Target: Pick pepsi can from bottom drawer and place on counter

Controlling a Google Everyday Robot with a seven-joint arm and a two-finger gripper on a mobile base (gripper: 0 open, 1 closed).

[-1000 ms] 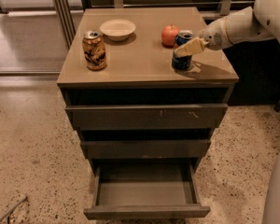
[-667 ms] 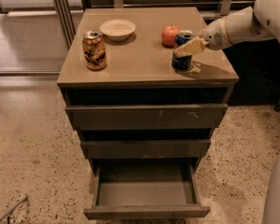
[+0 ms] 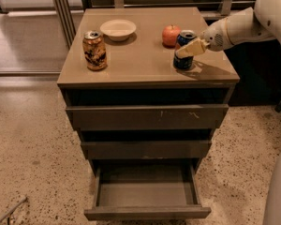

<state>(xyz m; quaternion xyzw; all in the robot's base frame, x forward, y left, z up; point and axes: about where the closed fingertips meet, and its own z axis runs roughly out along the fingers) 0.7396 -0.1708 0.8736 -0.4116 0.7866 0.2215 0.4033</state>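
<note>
The pepsi can [image 3: 182, 62], dark blue with a silver top, stands upright on the tan counter [image 3: 140, 55] near its right edge, just in front of a red apple. My gripper [image 3: 184, 48] reaches in from the right and is at the can's upper half, partly covering its front. The bottom drawer [image 3: 147, 212] is pulled out below, and its inside shows nothing in it.
A gold-orange can [image 3: 94, 50] stands at the counter's front left. A white bowl [image 3: 118, 29] sits at the back, and the red apple [image 3: 170, 35] is right behind the pepsi can. The two upper drawers [image 3: 145, 117] are shut. Speckled floor surrounds the cabinet.
</note>
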